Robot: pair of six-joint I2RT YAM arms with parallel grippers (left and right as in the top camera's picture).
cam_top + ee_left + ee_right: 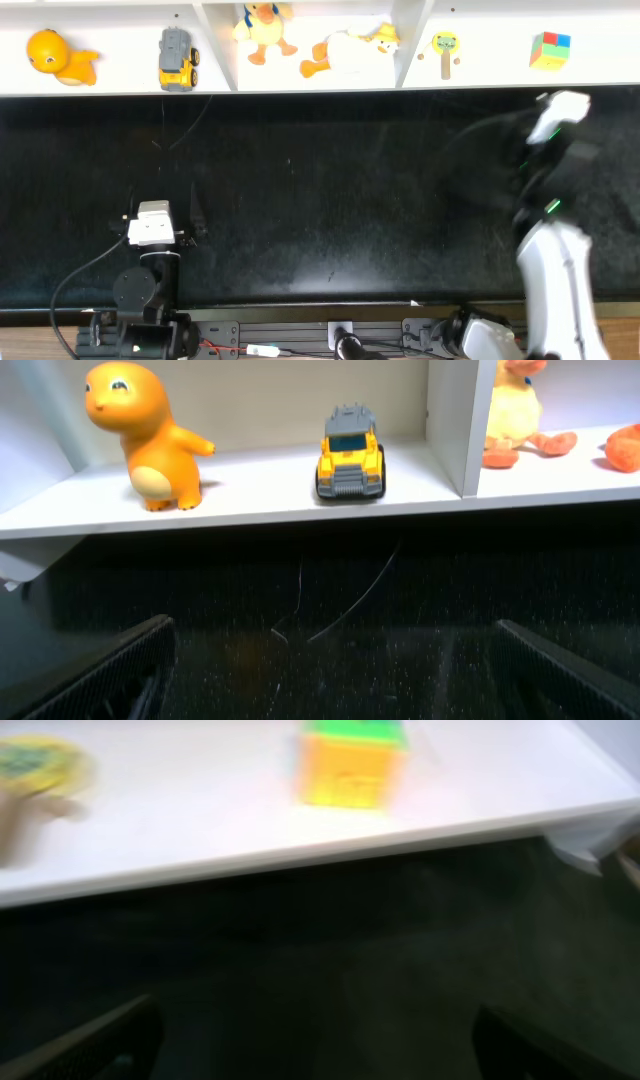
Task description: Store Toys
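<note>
Nearest me, my left pincer hangs low over the black mat, fingers spread wide with nothing between them. My right pincer is just as wide and empty, farther out over the same mat. Beyond it runs the white shelf, where the toys sit in their bays: the orange figure and yellow truck before my left, the colour cube and round rattle before my right. I judge the storing done — hence I hold nothing.
</note>
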